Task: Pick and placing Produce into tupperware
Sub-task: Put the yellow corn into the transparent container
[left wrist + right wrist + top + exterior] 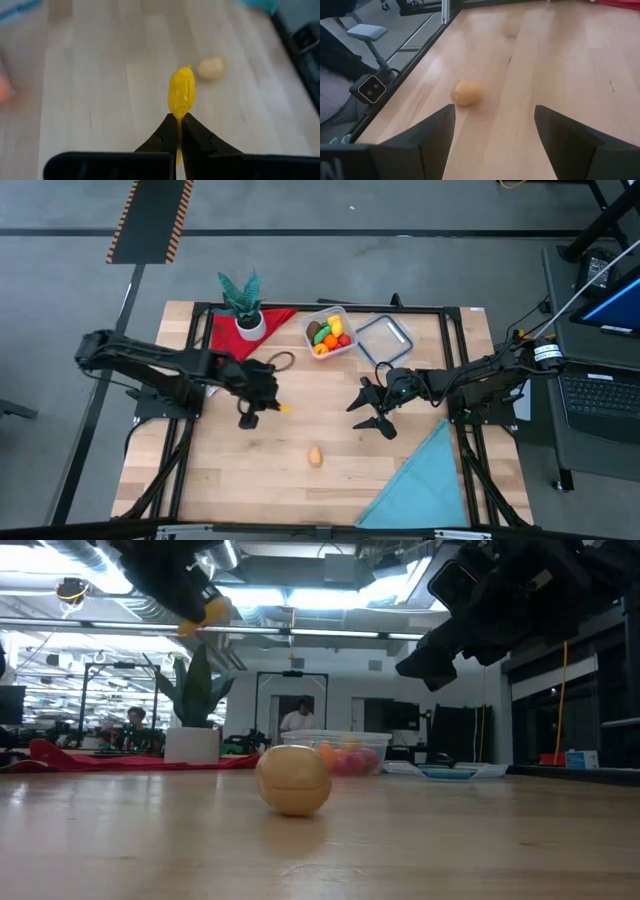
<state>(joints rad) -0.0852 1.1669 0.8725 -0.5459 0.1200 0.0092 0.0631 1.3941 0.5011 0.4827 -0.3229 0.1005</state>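
My left gripper (268, 409) is shut on a small yellow toy fruit (181, 92), held above the table left of centre; the low view shows that fruit (203, 615) high over the tabletop. A tan round produce piece (315, 455) rests on the wood near the front; it is also in the right wrist view (467, 93). The clear tupperware (331, 333) stands at the far middle with several coloured produce pieces inside. My right gripper (372, 409) hangs open right of centre, with nothing between its fingers. My left gripper pinches the yellow fruit by its near end (178, 114) between the two fingertips (167, 127). The fingers slant downward and lie along the fruit, which sticks out past them. The fruit is lifted clear of the table.
A flat clear lid (384, 339) lies right of the tupperware. A potted plant (246, 305) on red cloth (228, 332) stands at the far left. A light blue cloth (425, 480) covers the near right corner. A dark ring (281, 362) lies near the red cloth.
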